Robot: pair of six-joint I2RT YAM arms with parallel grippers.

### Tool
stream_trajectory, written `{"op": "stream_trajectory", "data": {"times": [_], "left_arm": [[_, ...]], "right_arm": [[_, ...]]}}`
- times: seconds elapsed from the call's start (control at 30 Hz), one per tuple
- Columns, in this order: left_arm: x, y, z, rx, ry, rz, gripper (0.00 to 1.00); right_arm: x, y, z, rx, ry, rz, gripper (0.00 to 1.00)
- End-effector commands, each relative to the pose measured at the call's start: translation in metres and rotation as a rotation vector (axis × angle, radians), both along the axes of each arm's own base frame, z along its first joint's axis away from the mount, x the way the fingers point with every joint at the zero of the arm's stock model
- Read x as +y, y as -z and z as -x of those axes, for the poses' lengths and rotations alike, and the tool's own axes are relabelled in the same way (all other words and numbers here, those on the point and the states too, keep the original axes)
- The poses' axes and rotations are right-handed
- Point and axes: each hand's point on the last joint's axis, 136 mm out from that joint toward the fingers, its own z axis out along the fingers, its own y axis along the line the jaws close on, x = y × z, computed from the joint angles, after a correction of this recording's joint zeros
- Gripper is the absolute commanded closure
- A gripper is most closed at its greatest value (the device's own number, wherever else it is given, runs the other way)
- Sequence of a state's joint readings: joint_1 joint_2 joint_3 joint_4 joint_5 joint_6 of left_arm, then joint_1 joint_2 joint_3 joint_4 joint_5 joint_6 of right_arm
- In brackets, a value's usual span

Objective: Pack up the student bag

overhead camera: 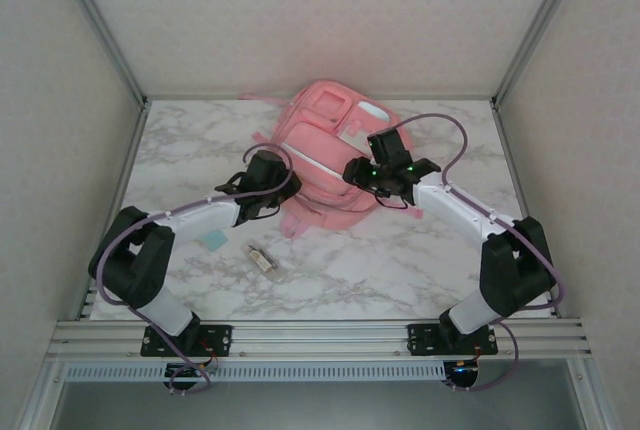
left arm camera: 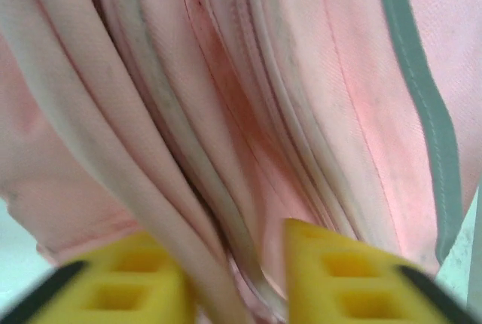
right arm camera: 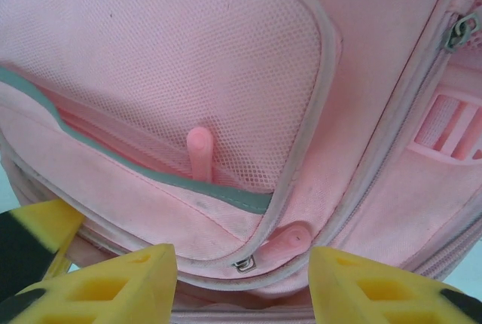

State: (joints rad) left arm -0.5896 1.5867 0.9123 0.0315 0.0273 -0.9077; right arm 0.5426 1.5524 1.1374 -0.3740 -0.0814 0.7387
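Left pincer [left arm camera: 226, 267] spread astride student bag [overhead camera: 320, 140] folds, gripping nothing. Right pincer [right arm camera: 242, 275] spread too: centre on zipper pull [right arm camera: 286, 239], pinch squarely, drag along seam.

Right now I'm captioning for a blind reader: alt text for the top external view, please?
A pink bag lies mid-back on a marble table, and both arms reach to it: left gripper at its left edge, right gripper over its right side. A teal card and a small pale object lie beside the left arm.
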Motion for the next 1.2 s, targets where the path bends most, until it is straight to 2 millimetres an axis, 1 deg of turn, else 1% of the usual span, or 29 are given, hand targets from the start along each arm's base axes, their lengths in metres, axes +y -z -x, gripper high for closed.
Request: {"op": "stream_trajectory", "data": {"times": [0.0, 0.07, 0.17, 0.2, 0.27, 0.3, 0.33, 0.43, 0.5, 0.57, 0.67, 0.8, 0.9, 1.0, 1.17], "left_arm": [[-0.007, -0.042, -0.001, -0.097, 0.066, -0.016, 0.49], [-0.008, -0.044, 0.005, -0.093, 0.098, -0.042, 0.43], [-0.010, -0.046, 0.013, -0.090, 0.137, -0.077, 0.38], [-0.012, -0.049, 0.015, -0.101, 0.149, -0.079, 0.37], [-0.015, -0.046, 0.023, -0.086, 0.177, -0.099, 0.37], [-0.019, -0.047, 0.025, -0.088, 0.192, -0.102, 0.37], [-0.024, -0.047, 0.028, -0.089, 0.209, -0.105, 0.36], [-0.044, -0.048, 0.037, -0.093, 0.264, -0.113, 0.36], [-0.056, -0.050, 0.042, -0.101, 0.283, -0.106, 0.36], [-0.062, -0.051, 0.044, -0.105, 0.270, -0.120, 0.36], [-0.072, -0.052, 0.044, -0.107, 0.266, -0.122, 0.37], [-0.087, -0.051, 0.037, -0.106, 0.263, -0.104, 0.38], [-0.092, -0.042, 0.031, -0.088, 0.241, -0.131, 0.40], [-0.089, -0.033, 0.022, -0.085, 0.206, -0.203, 0.41], [-0.076, -0.020, 0.007, -0.119, 0.148, -0.369, 0.42]], "right_arm": [[0.010, 0.012, -0.012, 0.013, -0.027, -0.006, 0.50], [0.015, 0.021, -0.018, 0.029, -0.030, -0.009, 0.51], [0.020, 0.032, -0.026, 0.054, -0.023, -0.030, 0.59], [0.023, 0.033, -0.029, 0.055, -0.019, -0.049, 0.64], [0.029, 0.030, -0.033, 0.042, -0.027, -0.087, 0.76], [0.032, 0.026, -0.036, 0.033, -0.032, -0.103, 0.84], [0.037, 0.019, -0.037, 0.022, -0.048, -0.127, 1.00], [0.050, -0.006, -0.039, -0.011, -0.078, -0.214, 1.00], [0.055, -0.022, -0.040, -0.024, -0.076, -0.267, 1.00], [0.060, -0.037, -0.041, -0.033, -0.073, -0.312, 1.00], [0.065, -0.050, -0.039, -0.018, -0.075, -0.358, 1.00], [0.074, -0.054, -0.037, 0.015, -0.082, -0.422, 1.00], [0.074, -0.054, -0.037, 0.019, -0.071, -0.438, 1.00], [0.075, -0.057, -0.037, 0.017, -0.066, -0.458, 1.00], [0.081, -0.065, -0.034, 0.027, -0.080, -0.519, 1.00]]}}
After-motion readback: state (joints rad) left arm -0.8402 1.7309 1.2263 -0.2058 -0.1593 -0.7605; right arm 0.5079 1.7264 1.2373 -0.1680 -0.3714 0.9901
